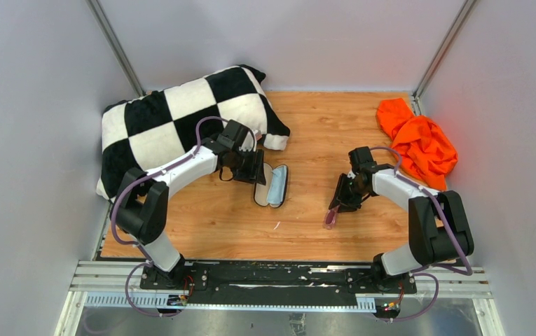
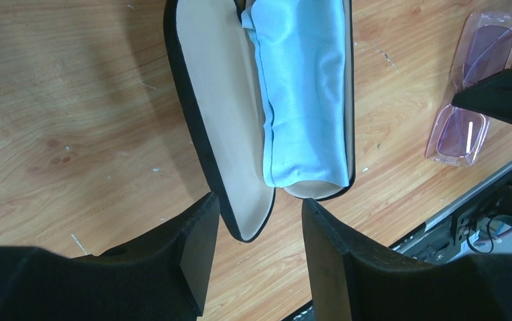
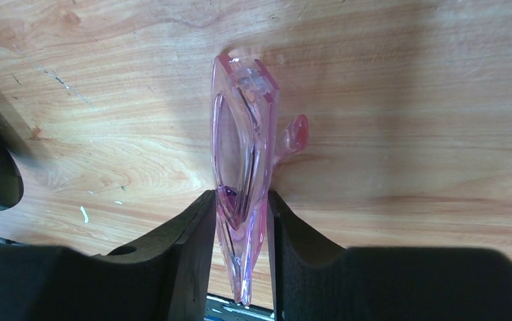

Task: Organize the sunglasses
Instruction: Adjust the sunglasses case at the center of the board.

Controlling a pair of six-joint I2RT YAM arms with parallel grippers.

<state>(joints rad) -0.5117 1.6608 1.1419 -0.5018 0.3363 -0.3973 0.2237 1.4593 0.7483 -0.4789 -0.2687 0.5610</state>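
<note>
1. Held in the right gripper (image 1: 334,208) (image 3: 241,208): the sunglasses (image 1: 331,218) (image 3: 243,160), translucent pink, folded, standing on edge, with the two fingers (image 3: 193,234) pressed against opposite faces of the frame.
2. Located at about 4 o'clock from the table's (image 1: 307,133) middle, well apart from the case; far tip down at the wood, touching or just above it, cannot tell which.
3. Seen also from the left wrist at 2 o'clock (image 2: 459,132), partly behind a dark gripper part.
4. Half open: the left gripper (image 1: 257,172) (image 2: 261,221), holding nothing, its fingers (image 2: 203,231) straddling the near end of the black case (image 1: 261,190) (image 2: 219,100).
5. Lying open near the middle of the table, beige lining up, with the light blue cloth (image 1: 277,187) (image 2: 303,93) bunched in the right-hand half.
6. At 10 o'clock, a black-and-white checkered pillow (image 1: 174,126), partly off the wood.
7. At 2 o'clock, a crumpled orange garment (image 1: 419,143) by the far right corner.
</note>
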